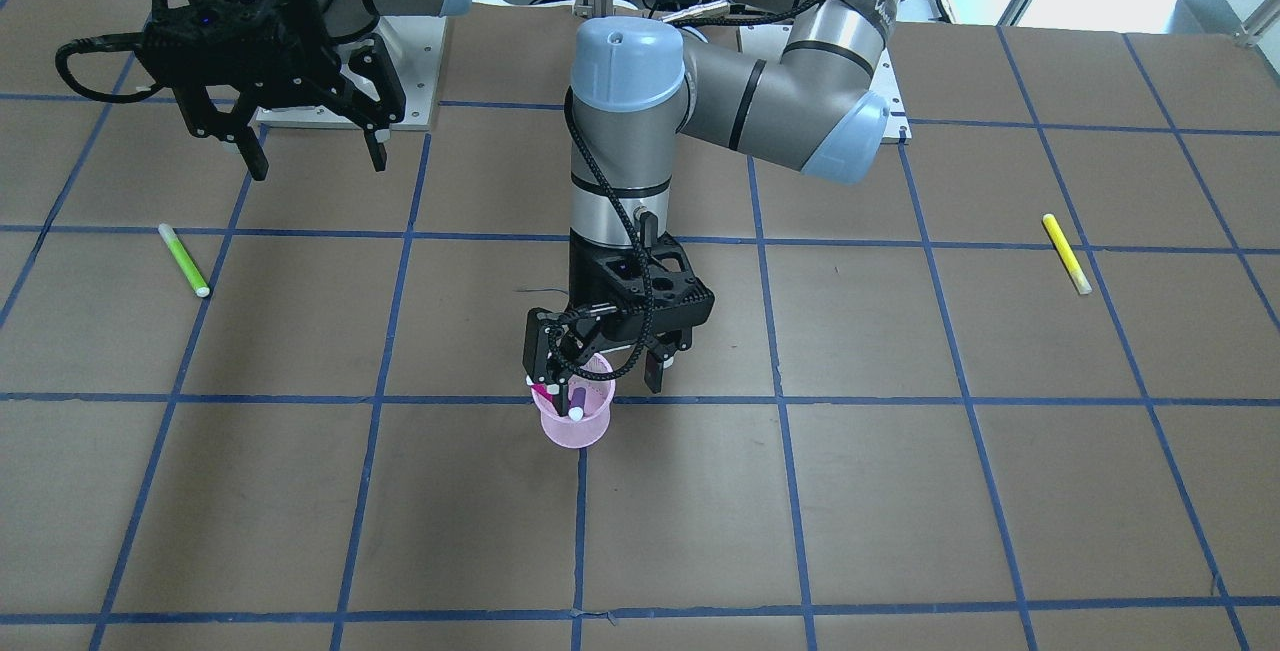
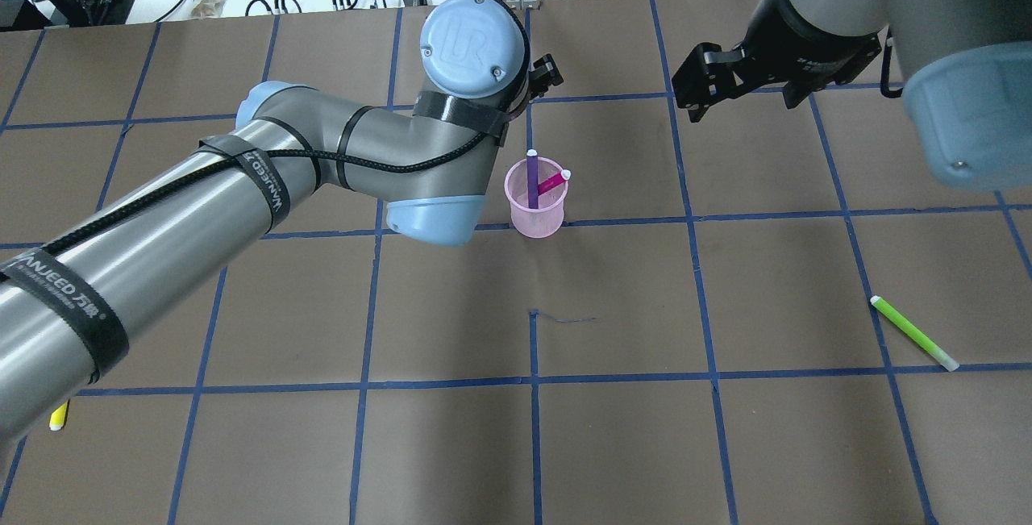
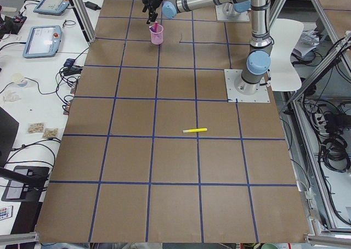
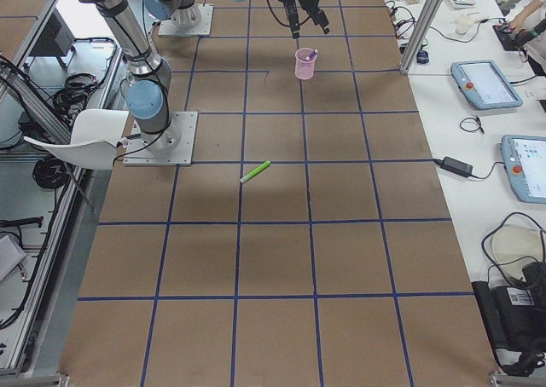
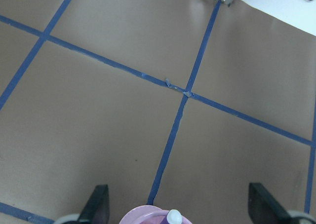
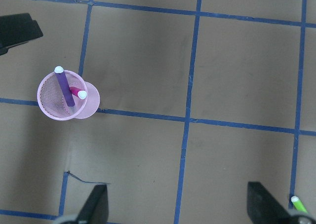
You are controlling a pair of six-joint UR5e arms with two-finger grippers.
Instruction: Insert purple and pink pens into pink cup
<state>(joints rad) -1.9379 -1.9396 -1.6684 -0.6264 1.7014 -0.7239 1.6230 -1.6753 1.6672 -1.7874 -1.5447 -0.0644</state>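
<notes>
The pink mesh cup (image 2: pixel 534 214) stands upright near the table's middle. The purple pen (image 2: pixel 532 180) and the pink pen (image 2: pixel 553 181) both stand in it, caps up, leaning against the rim. They also show in the right wrist view, cup (image 6: pixel 49 103), purple pen (image 6: pixel 64 88). My left gripper (image 1: pixel 598 373) is open and empty. It hangs just above the cup (image 1: pixel 573 426), its fingers either side of the rim. My right gripper (image 1: pixel 318 159) is open and empty, raised well off to the cup's side.
A green pen (image 2: pixel 913 332) lies on the table on my right side. A yellow pen (image 1: pixel 1066 253) lies on my left side. The brown table cover has a blue tape grid. Operator desks with tablets stand beyond the far edge.
</notes>
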